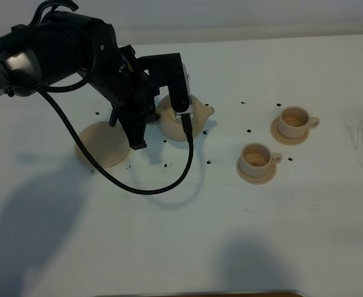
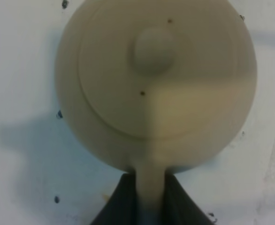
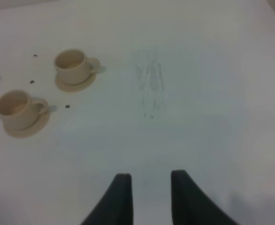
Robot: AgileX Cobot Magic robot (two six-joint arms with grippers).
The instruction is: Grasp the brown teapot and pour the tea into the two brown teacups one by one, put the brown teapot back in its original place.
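Pale tan ceramic is clamped in the left tool (image 2: 150, 194): the teapot (image 1: 199, 122) is gripped by its loop handle (image 2: 150, 174), which is pinched narrow between the two dark jaws. The pot is found just beside the wide saucer (image 1: 101, 147), off it on the cup side. Whether it is lifted clear of the desk (image 1: 293, 235) cannot be told. Now the line that matters: handle to spout (image 1: 209, 111) is laid across the desk, with the spout aimed away from the tool and toward the two teacups. The nearer cup (image 1: 258, 158) and the farther cup (image 1: 294, 120) are set on their small saucers (image 1: 256, 176), well apart from the spout. A carry across that way is therefore judged to be needed before any tilt. The right tool (image 3: 150, 190) is seen narrow and empty.
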